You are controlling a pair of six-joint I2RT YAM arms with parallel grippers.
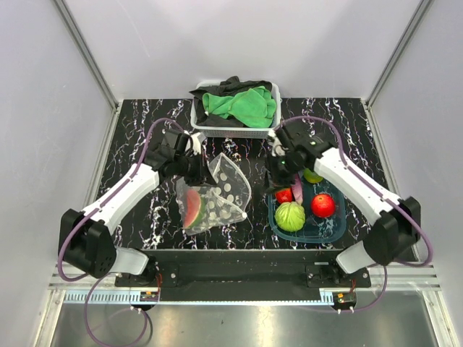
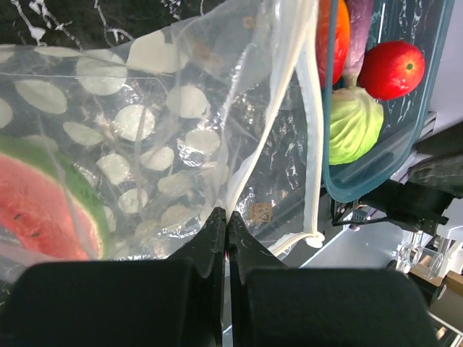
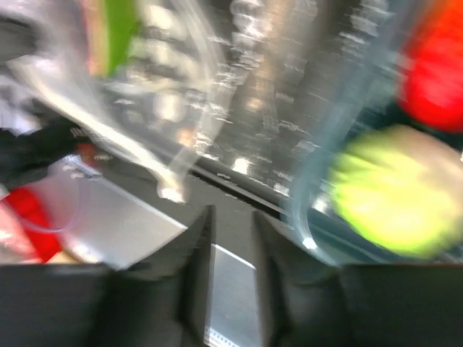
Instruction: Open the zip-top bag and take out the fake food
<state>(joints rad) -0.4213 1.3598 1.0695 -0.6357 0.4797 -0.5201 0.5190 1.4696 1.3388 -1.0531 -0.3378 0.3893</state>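
The zip-top bag (image 1: 221,189) is a clear dotted pouch, lifted at its top over the black marbled table. My left gripper (image 1: 195,166) is shut on the bag's edge beside the white zip strip (image 2: 255,155), its fingertips (image 2: 217,225) pressed together on the plastic. A watermelon slice (image 1: 192,208) (image 2: 43,213) still lies inside the bag. My right gripper (image 1: 281,176) (image 3: 231,217) hovers open and empty between the bag and the teal tub (image 1: 329,230); its view is blurred. In the tub lie a green leafy ball (image 1: 290,216) (image 2: 353,124), a red round fruit (image 1: 323,205) (image 2: 391,69) and smaller pieces.
A white basket (image 1: 197,123) holding green and black cloths stands at the back centre. White walls close in both sides and the rear. The teal tub's rim (image 2: 329,144) sits just right of the bag's open mouth.
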